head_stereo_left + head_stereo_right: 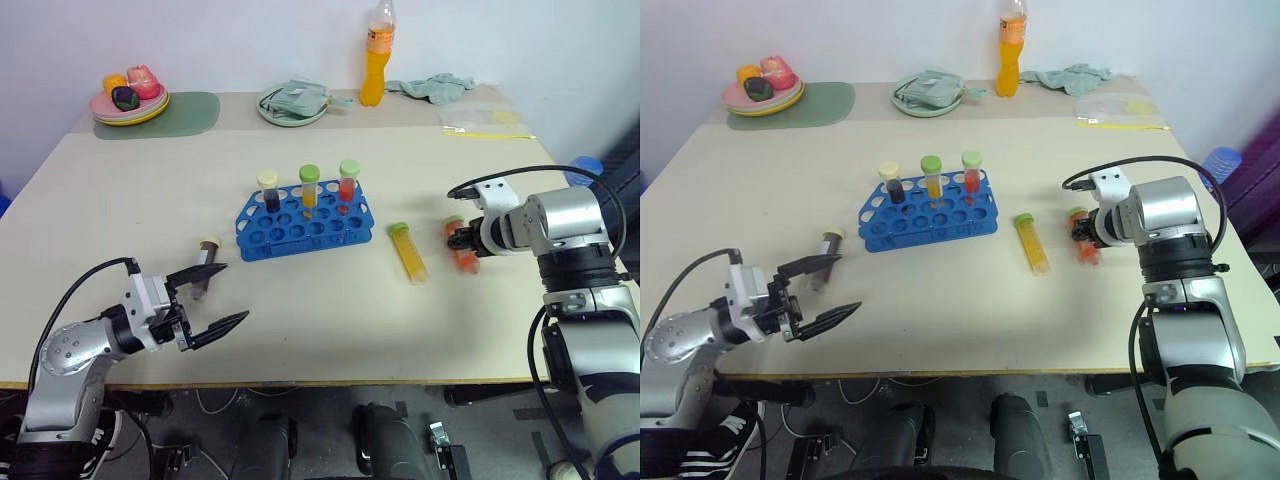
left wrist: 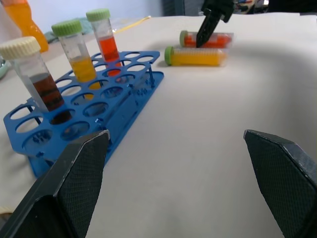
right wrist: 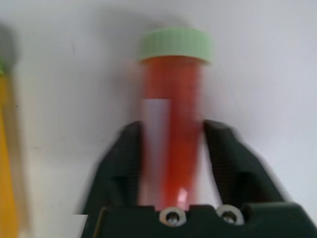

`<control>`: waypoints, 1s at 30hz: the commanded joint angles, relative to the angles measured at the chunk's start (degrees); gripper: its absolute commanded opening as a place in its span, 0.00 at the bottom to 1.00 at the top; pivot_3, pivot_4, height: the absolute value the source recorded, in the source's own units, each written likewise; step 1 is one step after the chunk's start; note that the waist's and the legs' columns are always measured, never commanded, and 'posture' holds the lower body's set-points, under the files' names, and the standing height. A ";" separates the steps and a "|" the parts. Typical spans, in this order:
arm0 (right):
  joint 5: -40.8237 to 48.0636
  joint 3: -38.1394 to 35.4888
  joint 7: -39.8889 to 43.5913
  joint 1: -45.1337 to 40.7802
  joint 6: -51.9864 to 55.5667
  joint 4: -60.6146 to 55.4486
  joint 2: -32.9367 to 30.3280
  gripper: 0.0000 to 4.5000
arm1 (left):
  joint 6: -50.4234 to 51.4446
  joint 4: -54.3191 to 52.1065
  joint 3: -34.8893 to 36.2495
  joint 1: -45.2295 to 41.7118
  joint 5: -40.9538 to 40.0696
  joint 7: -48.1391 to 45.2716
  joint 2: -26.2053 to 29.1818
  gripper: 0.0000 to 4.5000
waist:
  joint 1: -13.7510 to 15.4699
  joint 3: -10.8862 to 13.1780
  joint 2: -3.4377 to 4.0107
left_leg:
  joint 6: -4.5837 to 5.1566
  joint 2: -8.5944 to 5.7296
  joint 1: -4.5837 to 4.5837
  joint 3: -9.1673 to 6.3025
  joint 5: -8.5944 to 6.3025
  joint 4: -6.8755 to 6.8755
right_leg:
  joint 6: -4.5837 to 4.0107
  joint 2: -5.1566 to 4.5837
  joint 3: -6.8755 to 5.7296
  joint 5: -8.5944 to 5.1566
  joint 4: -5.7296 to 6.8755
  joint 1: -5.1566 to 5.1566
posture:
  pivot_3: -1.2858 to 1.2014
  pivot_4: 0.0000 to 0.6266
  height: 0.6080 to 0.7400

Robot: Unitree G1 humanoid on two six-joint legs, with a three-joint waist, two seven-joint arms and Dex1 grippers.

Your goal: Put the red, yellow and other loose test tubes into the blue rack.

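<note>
The red tube [image 3: 173,124] lies on the counter [image 1: 330,320] between the right gripper's [image 3: 173,148] black fingers, clamped around its clear plastic body. The left gripper [image 1: 210,298] hangs wide open, empty, near the blue rack [image 1: 305,222].

Silver arms, black cables, black two-fingered hands, left hand [image 1: 207,299] textured.

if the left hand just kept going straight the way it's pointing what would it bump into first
Probably the blue rack: the left hand is open and aimed across bare table, with the rack's near corner closest ahead. Depth is hard to judge, so it might slide past.
</note>
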 commanded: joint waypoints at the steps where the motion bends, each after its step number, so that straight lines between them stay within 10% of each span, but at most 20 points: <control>1: 1.43 -0.92 2.08 -1.21 -0.75 -3.61 0.41 0.41 | -0.06 -1.37 1.70 -0.33 -1.24 0.26 0.69 1.00 | -0.01 0.00 0.00 | 0.00 0.00 0.00 0.01 0.00 0.00 | 0.00 0.00 0.00 0.00 0.00 0.00 | 0.52 0.24 1.00; 18: 1.84 -3.33 7.22 16.13 -19.12 -26.97 -3.14 0.41 | 1.12 0.77 1.44 -3.43 -1.58 -1.22 2.37 1.00 | 0.02 0.00 -0.01 | 0.04 0.01 -0.03 0.20 -0.02 0.08 | 0.10 0.01 0.19 0.08 0.00 -0.08 | 0.52 0.24 1.00; 30: 7.62 -6.40 5.74 6.23 10.27 -29.11 1.37 0.41 | 0.49 0.88 1.13 -2.70 -1.14 -1.31 1.45 1.00 | 0.23 0.00 -0.01 | 0.05 0.05 -0.01 0.23 -0.03 0.07 | 0.07 0.02 0.24 0.10 0.00 -0.10 | 0.52 0.24 1.00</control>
